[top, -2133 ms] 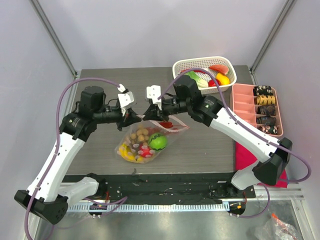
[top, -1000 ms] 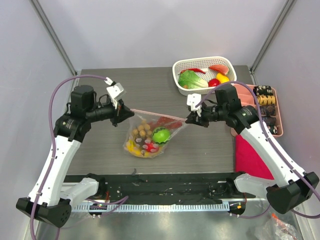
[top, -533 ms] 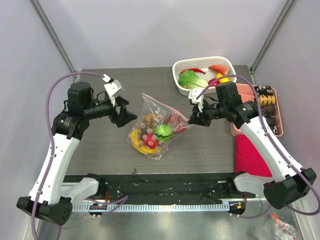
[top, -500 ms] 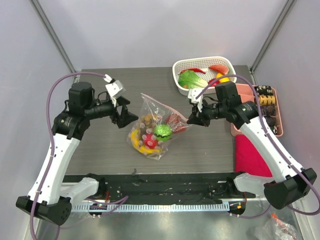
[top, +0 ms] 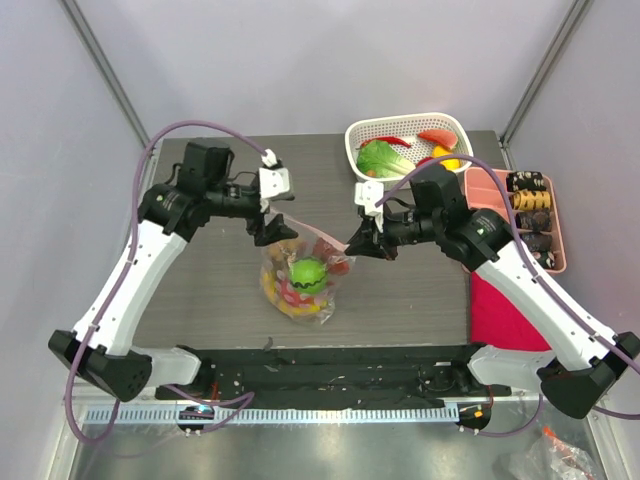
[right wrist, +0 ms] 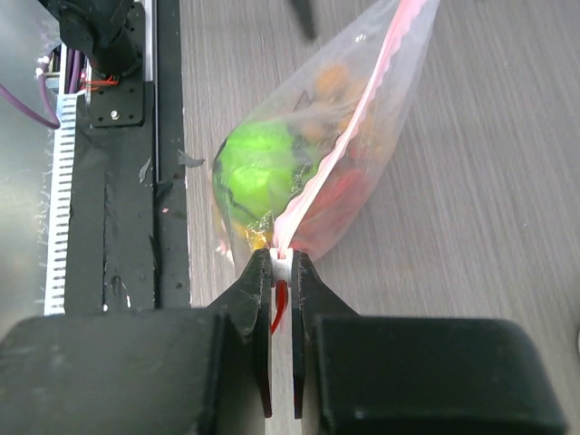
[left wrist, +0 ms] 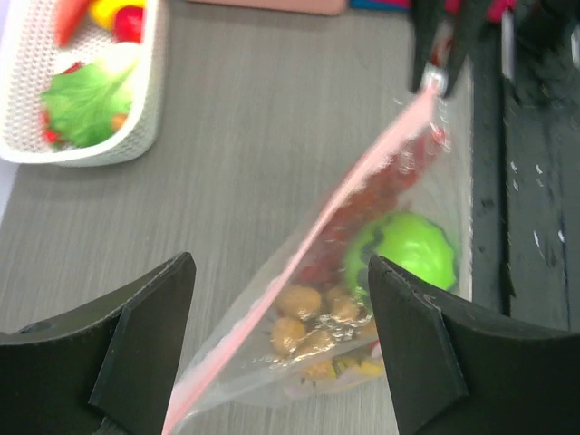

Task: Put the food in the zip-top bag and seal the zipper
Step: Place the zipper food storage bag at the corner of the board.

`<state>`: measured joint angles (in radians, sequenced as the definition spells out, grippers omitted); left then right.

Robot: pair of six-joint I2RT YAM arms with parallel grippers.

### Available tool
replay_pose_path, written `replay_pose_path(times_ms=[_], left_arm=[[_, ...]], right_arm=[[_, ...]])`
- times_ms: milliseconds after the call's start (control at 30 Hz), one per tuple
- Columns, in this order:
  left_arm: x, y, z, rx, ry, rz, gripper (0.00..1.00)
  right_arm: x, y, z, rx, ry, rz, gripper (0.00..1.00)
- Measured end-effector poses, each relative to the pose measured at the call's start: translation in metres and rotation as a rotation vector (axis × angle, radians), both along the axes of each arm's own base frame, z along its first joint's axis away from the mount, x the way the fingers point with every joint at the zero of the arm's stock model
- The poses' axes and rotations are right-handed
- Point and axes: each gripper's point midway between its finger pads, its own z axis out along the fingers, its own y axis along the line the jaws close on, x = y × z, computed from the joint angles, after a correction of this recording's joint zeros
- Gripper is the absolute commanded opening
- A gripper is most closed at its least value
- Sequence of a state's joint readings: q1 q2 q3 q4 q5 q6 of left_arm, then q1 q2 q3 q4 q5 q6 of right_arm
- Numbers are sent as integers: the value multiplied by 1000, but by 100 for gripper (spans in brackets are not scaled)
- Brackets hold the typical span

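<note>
The clear, floppy zip-top bag [top: 297, 283], holding colourful toy food [top: 307, 273], lay mid-way across the grey tabletop [top: 200, 290]. The right gripper [right wrist: 282, 263] was clamped on one end of its pinkish zipper [left wrist: 362, 172]. The left gripper [left wrist: 279, 263], jaws spread, straddled the other end. Limp, slippery film would likely sag, so the strip seemed the best hold.

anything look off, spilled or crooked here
Nothing has spilled: the food sits inside the zip-top bag. The bag is askew, though: the right gripper pinches one corner and the zipper slants between the open fingers of the left gripper, ungripped.
</note>
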<state>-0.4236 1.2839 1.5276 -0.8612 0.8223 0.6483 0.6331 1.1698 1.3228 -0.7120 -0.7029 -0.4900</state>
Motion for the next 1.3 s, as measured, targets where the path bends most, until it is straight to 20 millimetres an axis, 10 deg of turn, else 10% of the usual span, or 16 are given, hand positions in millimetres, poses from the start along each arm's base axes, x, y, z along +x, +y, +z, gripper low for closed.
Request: replay_pose_path(times_ms=[233, 433, 633, 667, 900, 1300], left_arm=[[-37, -22, -27, 120, -50, -173, 75], [-32, -29, -31, 179, -87, -189, 73], [-32, -35, -54, 265, -51, -217, 24], [-35, -34, -57, 276, -45, -223, 5], [-32, -20, -56, 311, 44, -107, 0], [164, 109, -46, -31, 503, 927, 0]], right_arm=[[-6, 8, 8, 9, -41, 35, 1], [-14, 15, 8, -2, -93, 89, 1], [-13, 17, 7, -17, -148, 111, 1], [-13, 17, 7, -19, -155, 111, 1], [2, 17, 15, 6, -179, 21, 97], [47, -2, 54, 162, -147, -409, 100]])
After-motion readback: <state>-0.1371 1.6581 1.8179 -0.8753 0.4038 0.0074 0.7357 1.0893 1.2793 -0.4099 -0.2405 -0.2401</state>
